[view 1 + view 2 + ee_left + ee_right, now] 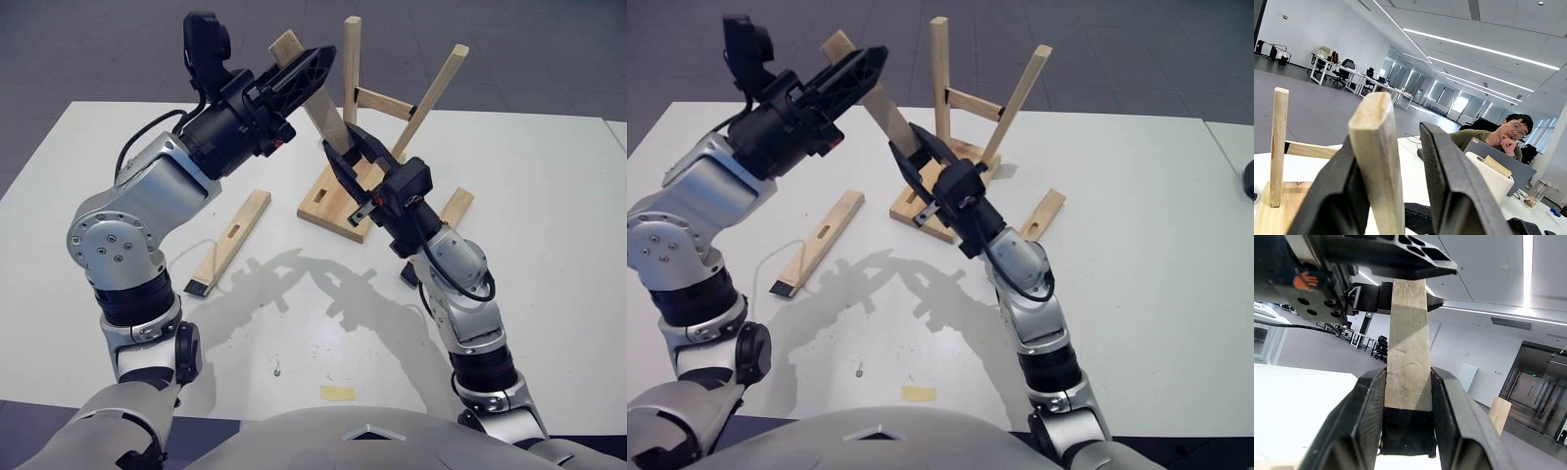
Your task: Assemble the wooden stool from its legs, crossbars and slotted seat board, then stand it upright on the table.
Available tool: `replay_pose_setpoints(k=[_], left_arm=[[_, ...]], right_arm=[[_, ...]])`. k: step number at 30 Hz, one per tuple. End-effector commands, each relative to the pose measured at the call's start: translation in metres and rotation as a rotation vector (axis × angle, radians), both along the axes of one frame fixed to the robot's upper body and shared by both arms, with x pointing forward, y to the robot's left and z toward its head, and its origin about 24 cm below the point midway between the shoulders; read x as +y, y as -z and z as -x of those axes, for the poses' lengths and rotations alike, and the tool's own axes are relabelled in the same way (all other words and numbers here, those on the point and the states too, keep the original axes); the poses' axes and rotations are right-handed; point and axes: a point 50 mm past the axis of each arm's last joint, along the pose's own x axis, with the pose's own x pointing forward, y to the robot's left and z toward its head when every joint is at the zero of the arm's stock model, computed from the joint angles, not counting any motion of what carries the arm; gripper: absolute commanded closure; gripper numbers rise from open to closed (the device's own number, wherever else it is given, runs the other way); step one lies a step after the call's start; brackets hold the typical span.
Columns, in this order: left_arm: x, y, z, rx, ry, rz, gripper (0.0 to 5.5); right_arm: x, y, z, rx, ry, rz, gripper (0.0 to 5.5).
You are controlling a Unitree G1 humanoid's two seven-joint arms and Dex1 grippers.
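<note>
The slotted seat board [328, 204] lies flat on the white table [549, 196]. Two legs [351, 59] rise from it, joined by a crossbar [382, 102]. A third wooden leg [315, 113] slants up over the board's near corner. My right gripper [343, 143] is shut on its lower part; both fingers press its sides in the right wrist view [1406, 374]. My left gripper [315, 67] sits around the leg's top end. In the left wrist view one finger [1332, 205] lies against the wood, and a gap shows between the leg [1376, 161] and the other finger [1449, 186].
A loose slotted wooden piece [233, 238] with a dark end lies to the left of the board. Another short piece [456, 206] lies to its right. A scrap of tape [338, 393] and a small screw [278, 369] sit near the front edge.
</note>
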Motion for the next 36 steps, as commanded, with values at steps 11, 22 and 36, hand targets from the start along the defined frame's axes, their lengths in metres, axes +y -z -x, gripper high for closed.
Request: replay_pose_setpoints(k=[11,22,36], left_arm=[[0.049,-0.005,-0.016,-0.088,-0.328,-0.098,5.08],[0.116,0.099,0.000,0.062,-0.637,-0.336,5.08],[0.123,0.144,-0.007,0.198,-0.602,-0.331,5.08]], right_arm=[[-0.001,0.002,-0.005,0.020,0.036,0.022,3.38],[-0.039,0.015,-0.016,0.119,0.235,-0.058,1.67],[-0.042,0.015,-0.022,0.130,0.253,-0.069,0.10]])
